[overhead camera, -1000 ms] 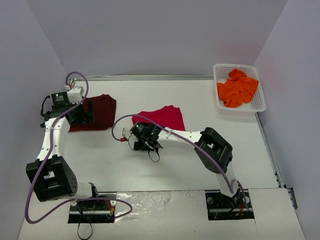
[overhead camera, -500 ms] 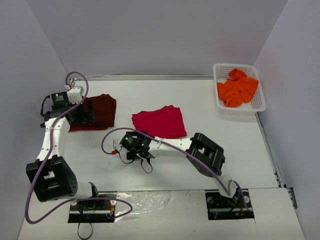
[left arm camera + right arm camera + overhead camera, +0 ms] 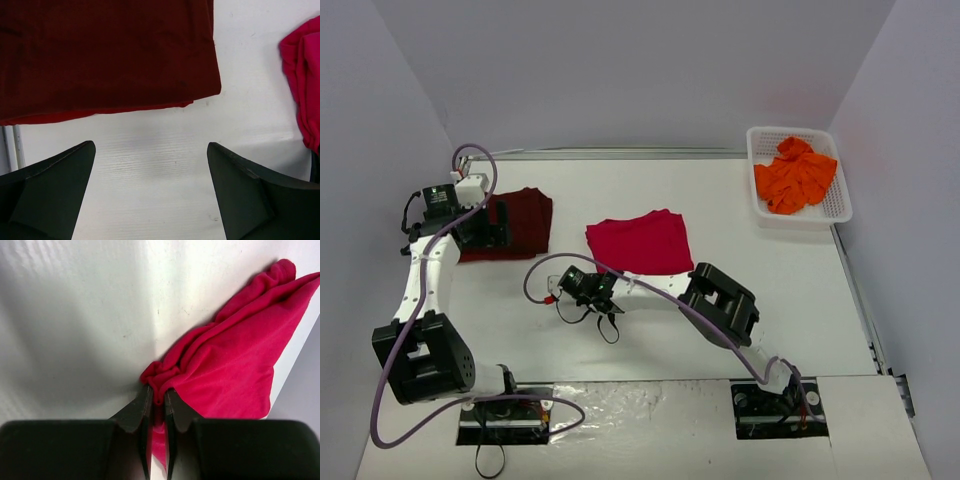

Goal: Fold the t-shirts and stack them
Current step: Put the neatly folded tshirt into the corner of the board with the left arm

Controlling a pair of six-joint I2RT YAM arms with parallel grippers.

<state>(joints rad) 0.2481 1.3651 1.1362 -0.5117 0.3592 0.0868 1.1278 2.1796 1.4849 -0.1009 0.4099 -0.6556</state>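
The right gripper (image 3: 157,395) was clamped on a bunched edge of the red t-shirt (image 3: 235,370), which spread ahead to its right. The left gripper (image 3: 152,160) had its fingers apart, with the maroon t-shirt (image 3: 100,55) just ahead. A slow, low pull would probably keep the fold flat.

The white-and-black left arm (image 3: 428,270) stands bent at the elbow, its black two-finger left gripper (image 3: 150,145) pointing downward, jaws spread wide. The right arm (image 3: 720,300) stretches low toward the left, and the right gripper (image 3: 158,392) pinches a fold of bright red cloth t-shirt (image 3: 235,365).
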